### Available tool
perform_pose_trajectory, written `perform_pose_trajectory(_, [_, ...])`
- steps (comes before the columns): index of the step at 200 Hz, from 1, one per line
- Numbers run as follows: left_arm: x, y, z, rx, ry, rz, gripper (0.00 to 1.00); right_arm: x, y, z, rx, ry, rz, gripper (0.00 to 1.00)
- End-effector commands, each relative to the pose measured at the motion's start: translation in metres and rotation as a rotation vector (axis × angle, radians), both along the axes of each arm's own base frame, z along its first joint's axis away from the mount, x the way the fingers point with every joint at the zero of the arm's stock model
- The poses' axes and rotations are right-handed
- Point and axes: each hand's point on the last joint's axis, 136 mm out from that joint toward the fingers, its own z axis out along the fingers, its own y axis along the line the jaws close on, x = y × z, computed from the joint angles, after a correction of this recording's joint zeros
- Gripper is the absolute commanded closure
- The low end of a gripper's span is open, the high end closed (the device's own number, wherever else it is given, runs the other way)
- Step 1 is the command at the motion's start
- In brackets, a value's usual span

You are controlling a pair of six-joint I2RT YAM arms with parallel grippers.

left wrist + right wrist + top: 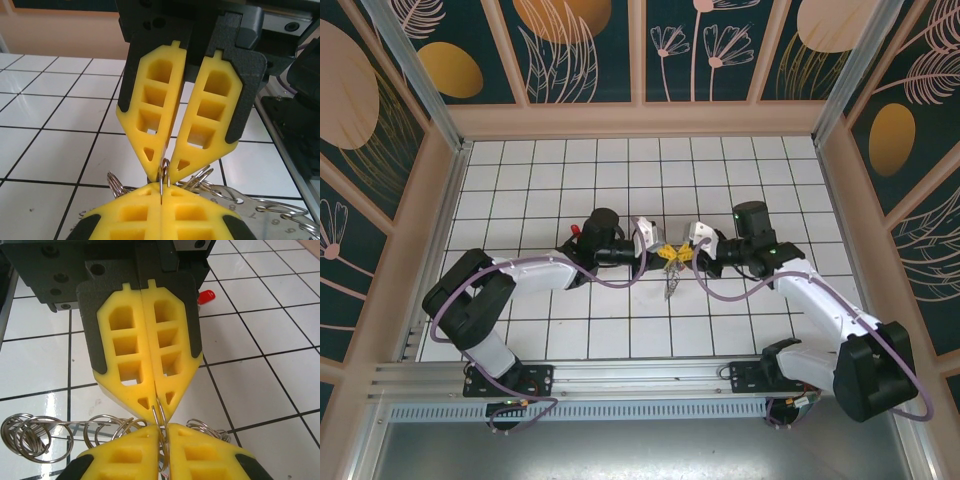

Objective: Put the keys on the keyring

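Left of the tabletop's centre, one red-headed key [576, 230] lies beside the left arm's wrist; it is too small to tell which way its blade points. At the centre, the left gripper [663, 252] is clamped on the thin wire of the single keyring [670, 284], its fingers pressed flat together. The keyring's long axis runs from the meeting fingertips toward the near edge, with its silvery coils bunched along it. Facing tip to tip, the right gripper [683, 254] has its fingers slightly parted, the wire between them.
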Motion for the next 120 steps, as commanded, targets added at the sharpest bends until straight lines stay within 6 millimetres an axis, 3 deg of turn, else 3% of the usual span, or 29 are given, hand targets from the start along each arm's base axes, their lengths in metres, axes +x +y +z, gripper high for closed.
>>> perform_pose_trajectory(1, [-0.015,-0.006,0.044,-0.144,-0.081,-0.090,1.00,-0.002,0.002,0.006,0.046,-0.017,0.020,0.89])
perform_pose_trajectory(24, [-0.014,-0.005,0.042,-0.141,-0.083,-0.083,1.00,0.001,0.000,0.008,0.047,-0.026,0.008,1.00])
perform_pose_trajectory(43, [-0.011,-0.006,0.032,-0.092,-0.083,-0.070,1.00,0.004,-0.001,0.010,0.028,-0.029,0.001,1.00])
perform_pose_trajectory(77, [-0.002,-0.006,0.010,0.053,-0.095,-0.063,0.88,0.005,0.000,0.014,-0.010,-0.021,0.009,1.00])
perform_pose_trajectory(111, [0.003,-0.005,-0.007,0.166,-0.096,-0.071,0.85,0.007,0.003,0.016,-0.043,-0.018,0.007,1.00])
perform_pose_trajectory(120, [0.009,-0.009,0.002,0.168,-0.110,-0.064,0.85,0.007,0.004,0.016,-0.053,-0.018,0.006,1.00])
